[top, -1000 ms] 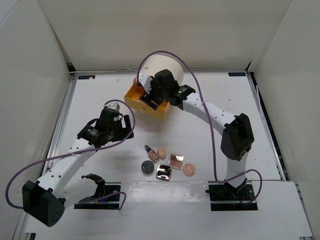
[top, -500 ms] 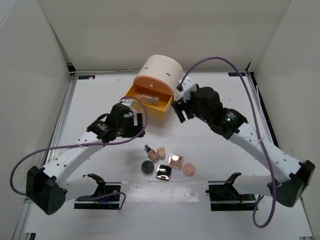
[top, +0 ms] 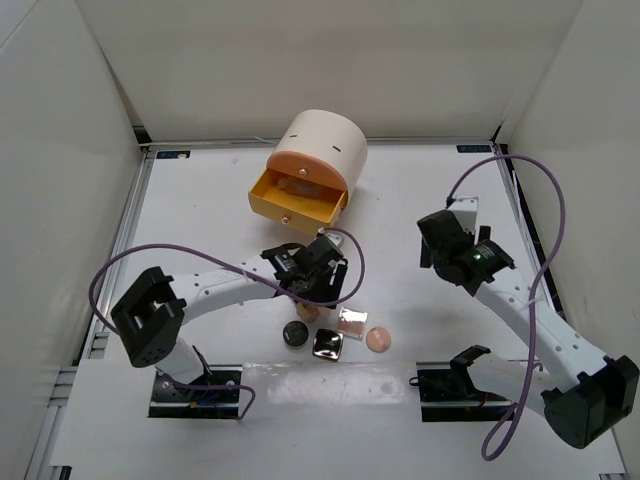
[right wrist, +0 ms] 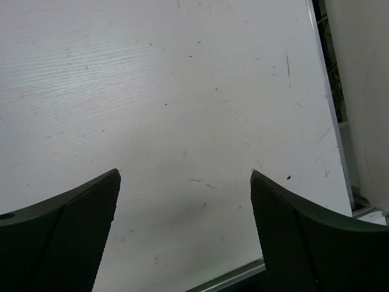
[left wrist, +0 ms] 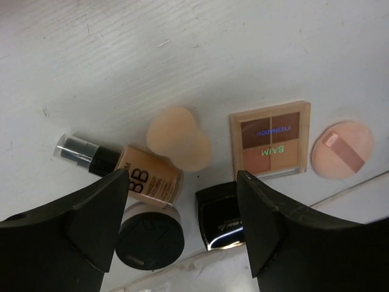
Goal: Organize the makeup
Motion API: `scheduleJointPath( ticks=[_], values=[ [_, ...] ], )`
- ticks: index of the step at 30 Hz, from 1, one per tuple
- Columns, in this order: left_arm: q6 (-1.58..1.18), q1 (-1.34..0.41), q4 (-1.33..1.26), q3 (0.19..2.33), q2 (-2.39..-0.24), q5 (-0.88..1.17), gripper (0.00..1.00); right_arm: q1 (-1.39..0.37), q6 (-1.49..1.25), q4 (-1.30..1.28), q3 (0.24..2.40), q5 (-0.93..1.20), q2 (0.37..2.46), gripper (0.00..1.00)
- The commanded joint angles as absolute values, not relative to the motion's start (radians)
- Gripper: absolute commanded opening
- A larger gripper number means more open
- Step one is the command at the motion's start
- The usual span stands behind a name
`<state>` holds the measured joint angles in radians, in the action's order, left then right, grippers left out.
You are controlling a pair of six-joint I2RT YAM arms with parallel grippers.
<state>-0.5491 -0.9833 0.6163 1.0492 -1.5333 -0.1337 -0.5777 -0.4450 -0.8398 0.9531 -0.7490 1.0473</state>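
Observation:
The makeup lies in a cluster near the table's front. It holds a BB tube (left wrist: 130,173), a beige sponge (left wrist: 178,138), an eyeshadow palette (left wrist: 270,138) (top: 351,321), a peach puff (left wrist: 342,149) (top: 378,339), a black round compact (left wrist: 149,237) (top: 294,334) and a shiny black square compact (left wrist: 222,216) (top: 327,345). My left gripper (left wrist: 182,177) (top: 318,290) hovers open just above the cluster, its fingers straddling the tube's end and the two compacts, holding nothing. My right gripper (right wrist: 185,176) (top: 437,243) hangs open and empty over bare table at the right.
The cream cylinder (top: 325,148) stands at the back centre with its orange drawer (top: 292,205) pulled out; something pale lies inside. The table's right edge (right wrist: 331,121) runs close to the right gripper. White walls enclose the table.
The left arm swung in from the left and came down over the makeup cluster. The right arm withdrew from the drawer to the right side of the table.

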Motion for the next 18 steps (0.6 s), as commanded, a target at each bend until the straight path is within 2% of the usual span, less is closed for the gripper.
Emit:
scheduleJointPath(
  ticks=[1,7,10,15,16,18],
  values=[
    [-0.598,-1.009,0.58,1.092,-1.567,-0.202,0.81,-0.534,-0.509,-0.841,0.933,-0.773,0.976,0.89],
    [-0.621,-1.022,0.583,1.131,-1.66,-0.233,0.75,-0.46,-0.451,-0.804,0.908,-0.687,0.933,0.89],
    [-0.624,-1.026,0.598,1.135,-1.7,-0.235,0.6,-0.442,-0.442,-0.816,0.913,-0.684,0.927,0.89],
    [-0.635,-1.026,0.632,1.147,-1.712,-0.261,0.41,-0.43,-0.436,-0.813,0.908,-0.684,0.917,0.89],
    [-0.635,-1.028,0.641,1.152,-1.712,-0.265,0.31,-0.43,-0.436,-0.808,0.908,-0.687,0.917,0.89],
    [-0.629,-1.028,0.644,1.157,-1.7,-0.267,0.25,-0.429,-0.43,-0.804,0.914,-0.681,0.92,0.9]
  ],
)
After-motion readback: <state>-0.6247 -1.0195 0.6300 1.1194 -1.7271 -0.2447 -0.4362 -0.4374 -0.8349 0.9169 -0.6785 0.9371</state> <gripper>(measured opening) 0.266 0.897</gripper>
